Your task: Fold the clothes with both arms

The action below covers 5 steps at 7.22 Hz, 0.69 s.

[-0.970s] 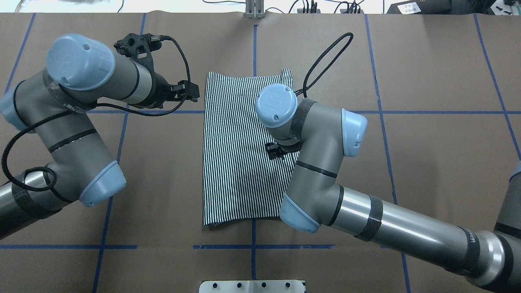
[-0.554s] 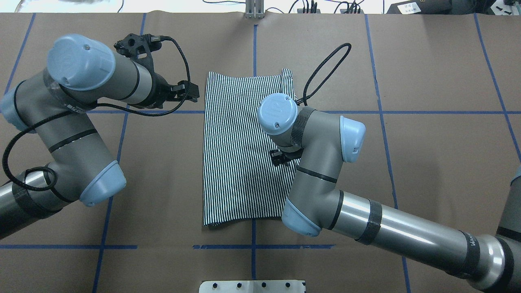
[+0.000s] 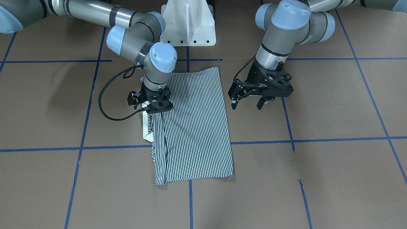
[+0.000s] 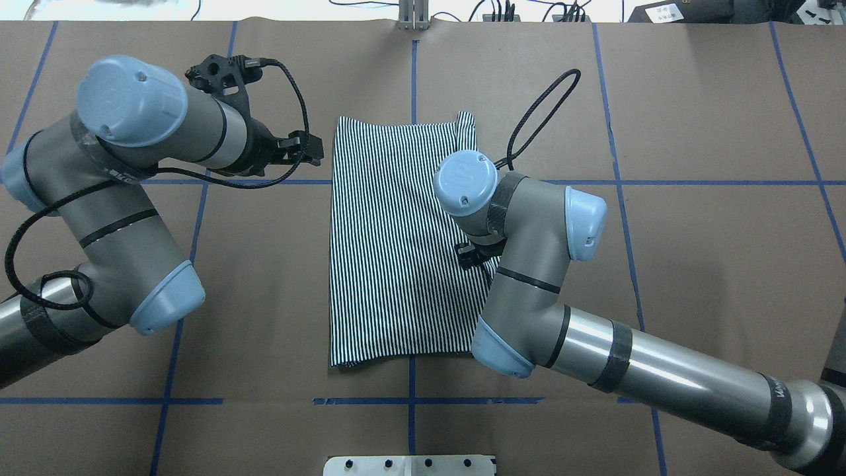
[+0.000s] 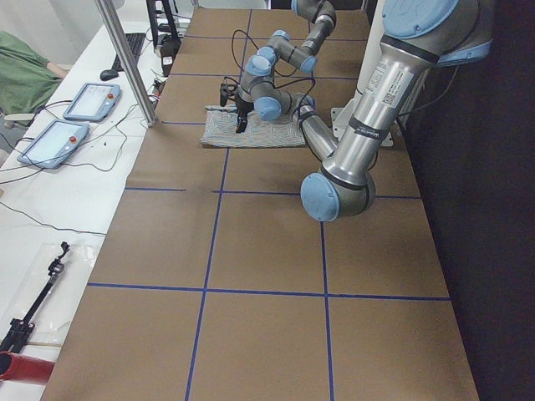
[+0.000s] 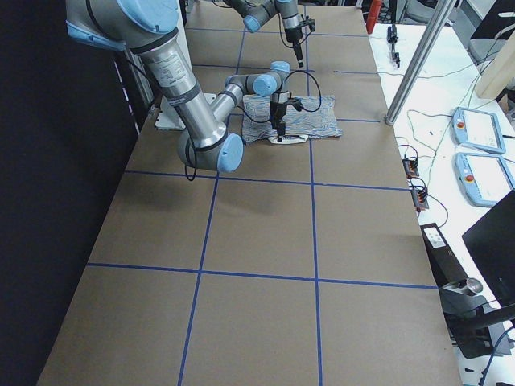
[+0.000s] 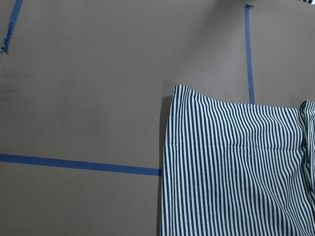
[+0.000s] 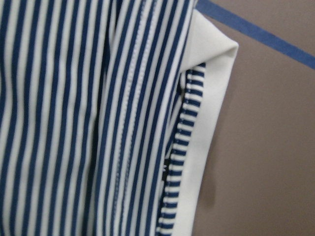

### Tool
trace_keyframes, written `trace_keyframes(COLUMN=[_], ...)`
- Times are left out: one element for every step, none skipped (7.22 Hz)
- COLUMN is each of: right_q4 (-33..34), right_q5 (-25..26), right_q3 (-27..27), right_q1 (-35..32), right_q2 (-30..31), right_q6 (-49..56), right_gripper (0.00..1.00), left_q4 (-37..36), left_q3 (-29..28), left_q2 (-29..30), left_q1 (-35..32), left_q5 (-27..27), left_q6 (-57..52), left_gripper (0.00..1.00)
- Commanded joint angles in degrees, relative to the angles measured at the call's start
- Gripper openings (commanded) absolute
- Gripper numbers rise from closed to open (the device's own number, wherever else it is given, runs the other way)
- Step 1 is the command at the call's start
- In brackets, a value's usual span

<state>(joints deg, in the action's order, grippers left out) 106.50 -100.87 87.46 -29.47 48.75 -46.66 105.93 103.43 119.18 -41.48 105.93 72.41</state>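
The striped polo shirt [image 3: 194,127] lies folded into a long rectangle at the table's middle [image 4: 390,251]. Its cream collar [image 3: 147,128] pokes out at the edge on the robot's right, and shows close up in the right wrist view [image 8: 211,123]. My right gripper [image 3: 152,109] points down at that edge [image 4: 472,256], low over the cloth. Its fingers are wide open, so it grips nothing. My left gripper [image 3: 247,104] is open and empty, just off the shirt's other long edge [image 4: 316,151]. The left wrist view shows the shirt's corner [image 7: 236,167].
The table is brown paper with a blue tape grid [image 4: 264,182]. The white pedestal base [image 3: 187,25] stands at the robot's side. A black cable loop [image 4: 535,112] hangs off the right wrist. A metal post [image 5: 125,58] and teach pendants [image 5: 88,100] sit beyond the far edge.
My right arm has moved to the right and a little toward the robot, with its gripper over the shirt's right edge. The left arm and the shirt have not moved.
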Motion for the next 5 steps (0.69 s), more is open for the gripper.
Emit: trace_keyframes(right_q4=[0.1, 0.4, 0.1, 0.5, 0.5], right_q5=[-0.1, -1.2, -1.1, -1.4, -3.4], right_q3=[5.0, 9.9, 12.4, 13.3, 12.2], right_q1=[-2.9, -5.3, -6.1, -7.5, -8.0], right_q2=[5.1, 9.5, 13.6, 12.9, 8.9], right_q6=[4.4, 8.8, 11.3, 11.4, 10.7], right_gripper=[1.00, 1.00, 1.00, 1.00, 1.00], left_q4=[0.2, 0.2, 0.0, -0.3, -0.3], left_q3=[-0.1, -0.1, 0.0, 0.4, 0.5], left_q2=[0.1, 0.1, 0.3, 0.2, 0.1], left_q1=[0.0, 0.1, 0.1, 0.1, 0.0], left_q5=[0.0, 0.0, 0.0, 0.1, 0.1], left_q6=[0.0, 0.1, 0.2, 0.2, 0.1], left_gripper=[1.00, 1.00, 1.00, 1.00, 1.00])
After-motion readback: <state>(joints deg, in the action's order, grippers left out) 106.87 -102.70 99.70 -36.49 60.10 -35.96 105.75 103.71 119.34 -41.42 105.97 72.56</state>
